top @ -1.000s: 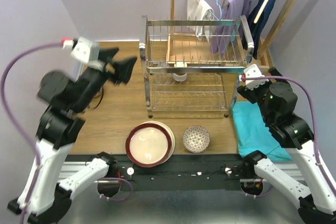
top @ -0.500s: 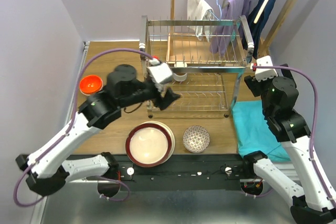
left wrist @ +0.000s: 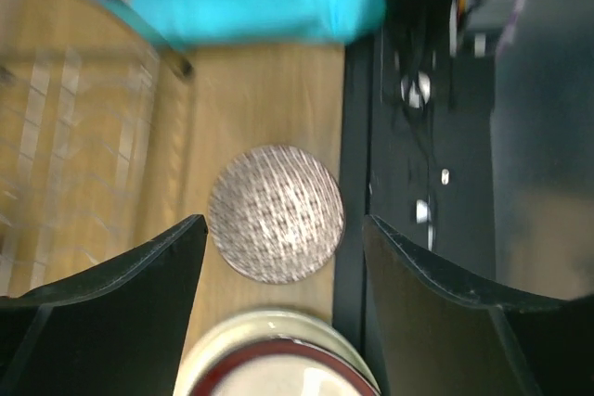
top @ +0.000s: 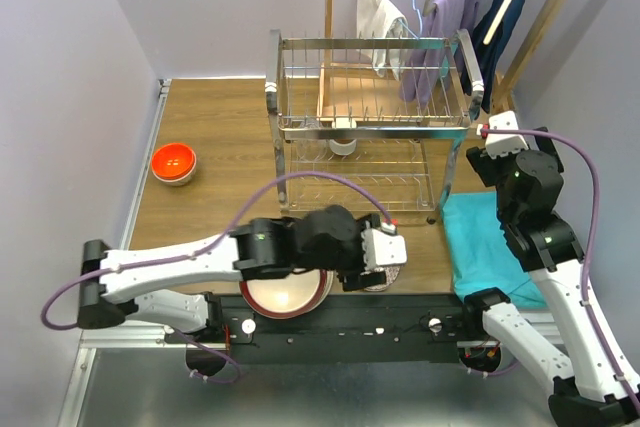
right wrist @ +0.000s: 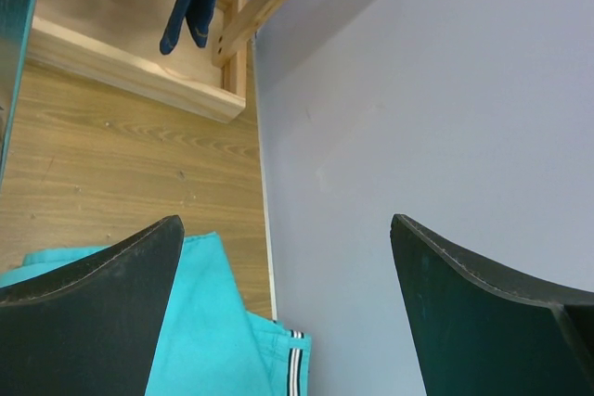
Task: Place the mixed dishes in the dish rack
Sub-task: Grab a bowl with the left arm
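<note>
Chrome-wire dish rack (top: 372, 127) stood well beyond my left gripper (left wrist: 283, 223), towards the far side of the table (top: 220, 137). That gripper was open, its jaws spread wide and holding nothing. The wrist view, which was blurred, showed the small patterned bowl (left wrist: 269, 192) directly beneath it and framed between the two fingers. Contact with the bowl could not be confirmed.

The bowl sat on the table's near edge. Just to the left of the gripper lay the stack of plates (top: 280, 294), the top one cream with a dark-red rim, partly covered by my left arm in the overhead view. The orange bowl (top: 173, 161) rested well away to the left and further back, near the table's left edge. A pale cup (top: 342, 145) sat within the rack below the pronged upper tier; which tier bore it could not be determined.

A teal cloth (top: 485, 242) lay to the right of the left gripper, beyond the rack's near right leg.

My right gripper (right wrist: 286, 222) was raised on the right side, jaws fully apart and empty, facing the lilac wall (right wrist: 418, 90). The cloth lay beneath it and the wooden stand base (right wrist: 139, 71) beyond.
</note>
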Controlling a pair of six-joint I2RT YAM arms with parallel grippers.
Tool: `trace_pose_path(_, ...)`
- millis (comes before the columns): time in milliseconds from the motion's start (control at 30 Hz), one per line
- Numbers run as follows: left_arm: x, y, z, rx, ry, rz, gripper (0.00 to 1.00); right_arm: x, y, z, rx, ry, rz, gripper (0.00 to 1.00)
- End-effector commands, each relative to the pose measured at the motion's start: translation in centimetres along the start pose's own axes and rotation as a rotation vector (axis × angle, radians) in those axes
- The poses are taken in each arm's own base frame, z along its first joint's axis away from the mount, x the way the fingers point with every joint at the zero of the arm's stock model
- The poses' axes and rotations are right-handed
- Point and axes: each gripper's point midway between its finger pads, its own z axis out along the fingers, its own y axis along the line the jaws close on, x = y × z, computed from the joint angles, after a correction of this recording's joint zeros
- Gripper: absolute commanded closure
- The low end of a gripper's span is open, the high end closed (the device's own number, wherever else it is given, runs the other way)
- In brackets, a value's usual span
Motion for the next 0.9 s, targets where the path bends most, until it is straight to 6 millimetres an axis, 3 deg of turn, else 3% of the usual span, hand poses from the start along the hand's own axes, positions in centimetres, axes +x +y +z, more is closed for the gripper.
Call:
trace_pose_path(0, 5.3, -0.9, 3.5, 0.0, 0.148, 0.009, 0.25, -0.8, -1.6, -0.6, 0.028, -0.004, 0.054, 0.0)
trace_pose_path(167, 8.6, -1.4, 6.3, 0.05, 0.276, 0.079, 0.32, -1.6, -1.7, -1.5, -0.026, 0.007, 0.11, 0.0)
trace_pose_path(267, 9.7, -1.9, 7.3, 0.076, 0.309, 0.07, 0.34, -2.0, -2.3, -2.0, -0.018, -0.016, 0.127, 0.0)
trace_pose_path(433, 11.0, -3.2, 8.7, 0.121, 0.347, 0.004, 0.37, -1.2, -2.7, -2.9, 0.003, -0.023, 0.124, 0.0)
trace_pose_path(867, 14.4, -4.5, 12.3, 0.171, 0.477, -0.094, 0.41, 1.0, -1.3, -3.1, -0.017, 0.003, 0.121, 0.0)
